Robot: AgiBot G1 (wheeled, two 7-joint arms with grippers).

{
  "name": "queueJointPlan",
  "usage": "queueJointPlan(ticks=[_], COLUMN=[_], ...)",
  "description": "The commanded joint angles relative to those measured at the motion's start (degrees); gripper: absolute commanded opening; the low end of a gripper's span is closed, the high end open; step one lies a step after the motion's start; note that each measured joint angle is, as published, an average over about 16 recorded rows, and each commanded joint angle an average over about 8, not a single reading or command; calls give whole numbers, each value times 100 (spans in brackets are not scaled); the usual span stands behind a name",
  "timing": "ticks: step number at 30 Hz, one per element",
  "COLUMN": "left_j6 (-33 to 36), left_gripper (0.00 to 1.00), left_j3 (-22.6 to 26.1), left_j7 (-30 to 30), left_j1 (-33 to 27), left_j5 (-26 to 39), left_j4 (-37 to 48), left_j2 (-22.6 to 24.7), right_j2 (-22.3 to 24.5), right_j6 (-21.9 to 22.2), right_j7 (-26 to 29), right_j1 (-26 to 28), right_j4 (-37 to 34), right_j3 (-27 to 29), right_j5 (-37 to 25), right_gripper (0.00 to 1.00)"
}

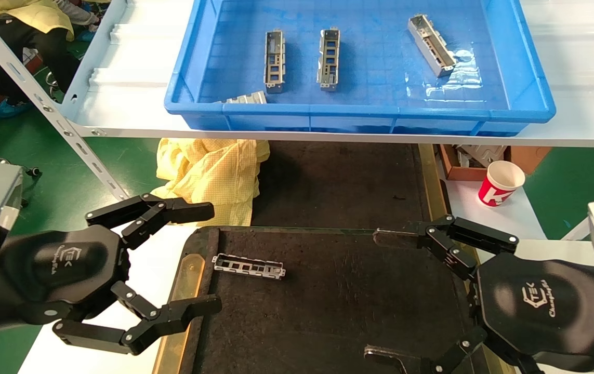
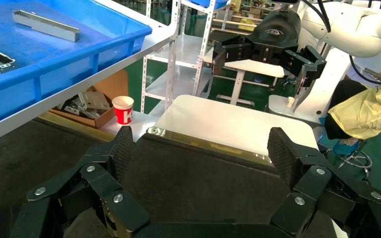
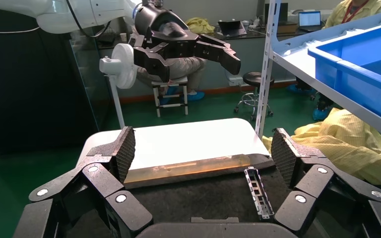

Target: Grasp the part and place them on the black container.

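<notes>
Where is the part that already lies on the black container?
In the head view, the part lies flat on the black container, near its left brass strip and closer to the open left gripper than to the right gripper.

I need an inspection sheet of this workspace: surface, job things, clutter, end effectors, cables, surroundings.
Surface: white shelf above; low white table below.
Job things: one part lies flat on black tray; four more parts in blue bin.
Clutter: paper cup, yellow cloth, cardboard box.
End effectors: left end effector open at the tray's left edge; right end effector open over the tray's right side; both empty.
Cables: black cable on the right arm.
Surroundings: seated people, stool, green floor.
</notes>
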Motion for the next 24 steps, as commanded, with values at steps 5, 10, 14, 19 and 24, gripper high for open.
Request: queueJointPlan(ticks=[5,10,14,19,24], left_j6=[0,0,0,0,0], left_gripper=[100,100,100,100,100], left_j3=[0,0,0,0,0], left_j7=[0,0,0,0,0], left_j1=[0,0,0,0,0], left_j5=[0,0,0,0,0], left_j4=[0,0,0,0,0], left_j2=[0,0,0,0,0], right_j2=[-2,-2,-2,-2,-2], right_j6=[0,0,0,0,0], right_j7=[-1,-1,-1,-1,-1], right_j1=[1,1,1,1,1], right_j4=[-2,-2,-2,-2,-2], right_j3=[-2,-4,-4,-4,-4], right_j5=[0,0,0,0,1], right_gripper=[100,100,100,100,100])
